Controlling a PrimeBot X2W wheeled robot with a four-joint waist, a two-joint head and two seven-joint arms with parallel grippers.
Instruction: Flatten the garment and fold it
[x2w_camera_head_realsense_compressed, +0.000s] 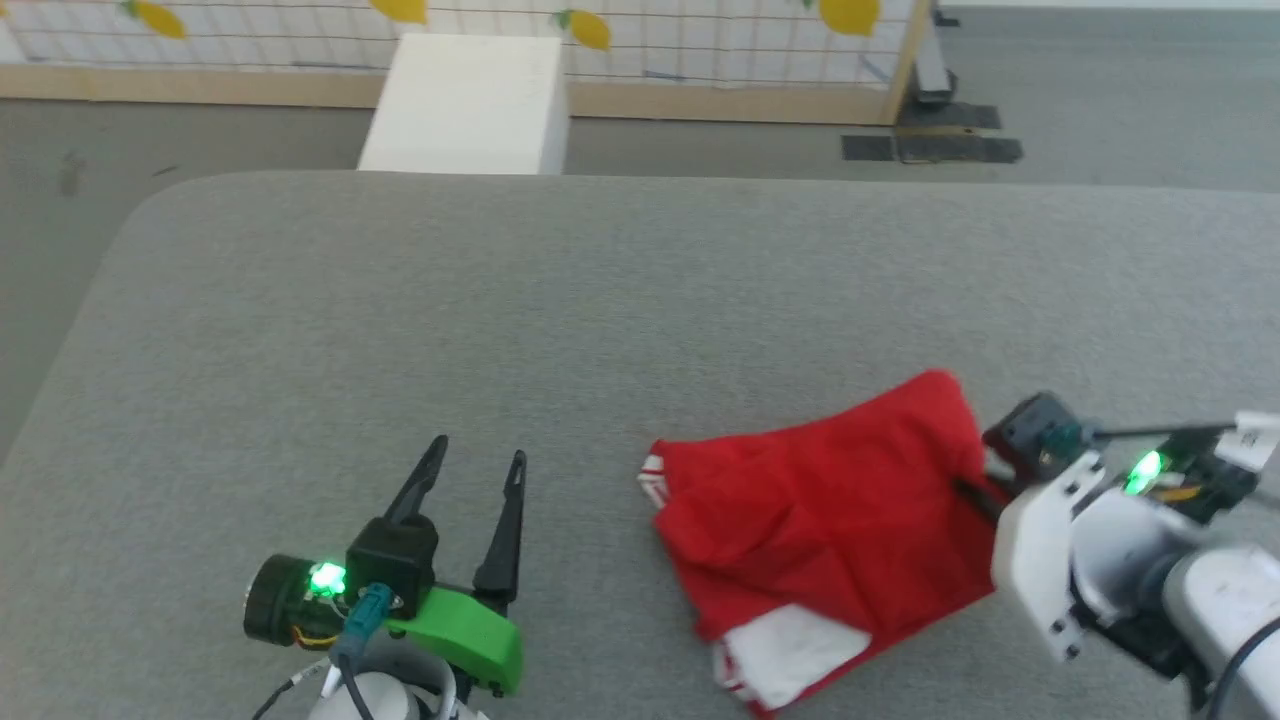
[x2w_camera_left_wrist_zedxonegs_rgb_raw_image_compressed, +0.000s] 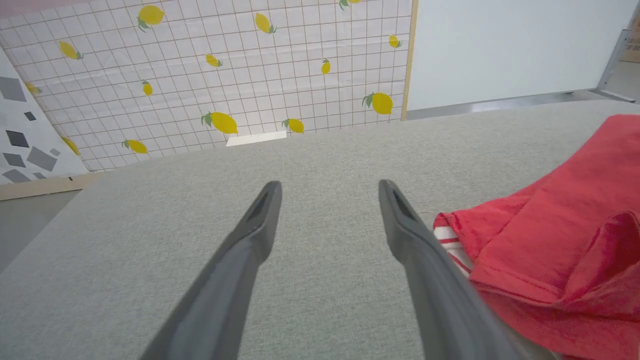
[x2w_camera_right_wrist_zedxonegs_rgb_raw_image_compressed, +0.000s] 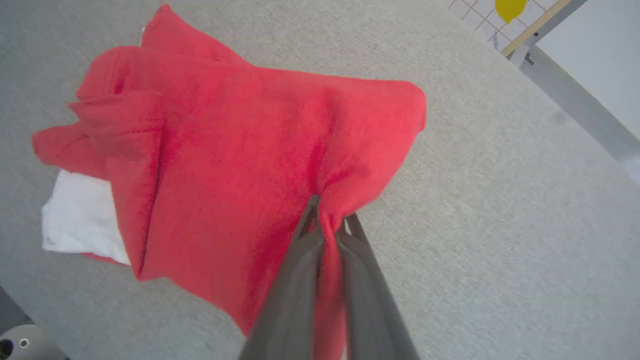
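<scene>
Garment (x2w_camera_head_realsense_compressed: 830, 520) — red, loosely bunched in soft folds, lying on the grey cloth-covered table top (x2w_camera_head_realsense_compressed: 600, 300), right of the middle and toward the near edge in the head view. White sleeve (x2w_camera_head_realsense_compressed: 800, 655) at the near side; red-and-white striped trim (x2w_camera_head_realsense_compressed: 652, 480) at the left edge.

Right gripper (x2w_camera_right_wrist_zedxonegs_rgb_raw_image_compressed: 332, 207) — pinched almost closed on a gathered ridge of red cloth at the garment's right-hand edge, fabric puckered between the two dark fingers.

Left gripper (x2w_camera_head_realsense_compressed: 479, 448): spread wide, holding nothing, over bare table top to the left of the garment. In the left wrist view, one finger (x2w_camera_left_wrist_zedxonegs_rgb_raw_image_compressed: 425, 260) only appears beside the striped trim; it is not touching the garment.

Beyond the table: white box (x2w_camera_head_realsense_compressed: 470, 100) on the floor, lemon-printed gridded panel (x2w_camera_left_wrist_zedxonegs_rgb_raw_image_compressed: 225, 75) behind.
</scene>
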